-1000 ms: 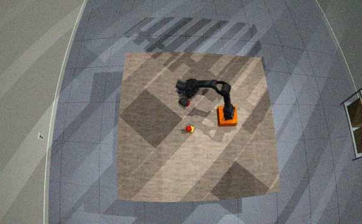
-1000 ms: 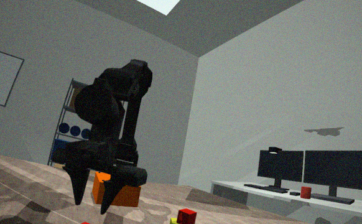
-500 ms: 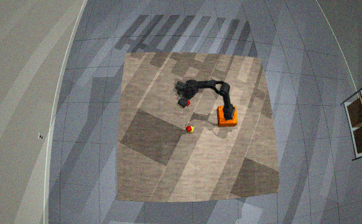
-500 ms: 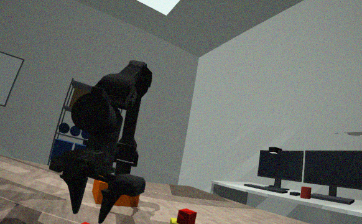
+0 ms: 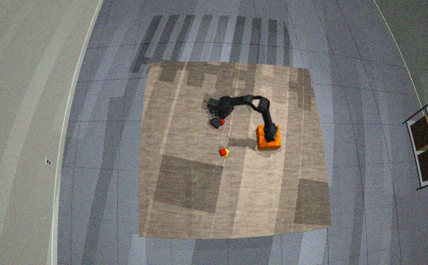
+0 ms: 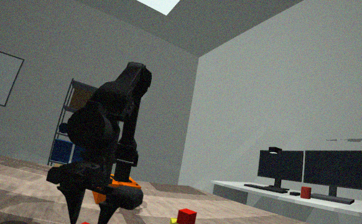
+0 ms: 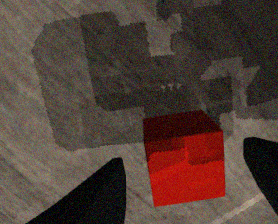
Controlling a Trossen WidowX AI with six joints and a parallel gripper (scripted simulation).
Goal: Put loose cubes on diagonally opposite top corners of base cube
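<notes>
In the wrist view the jaws stand spread at the lower left and the right edge of the frame, pinching nothing. Between them in the picture, at lower center, a loose red cube (image 5: 223,121) (image 6: 85,223) (image 7: 185,160) sits with a visible gap to either side. It lies on the wood-patterned surface (image 5: 192,224) (image 6: 28,183) (image 7: 20,150), partly in shadow. At the bottom of the exterior frame, right of the jaws, a second red cube (image 5: 223,152) (image 6: 186,216) rests on the yellow base cube (image 5: 228,153) (image 6: 173,221), which is mostly hidden. The black arm (image 5: 265,107) (image 6: 97,124) rises at left from an orange base (image 5: 263,146) (image 6: 134,183). Farther off, a shelf unit (image 5: 415,154) (image 6: 60,121) stands behind it, and at lower right a white desk (image 6: 231,185) carries two monitors (image 6: 280,165) (image 6: 336,169) and a red cylinder (image 6: 306,192).
</notes>
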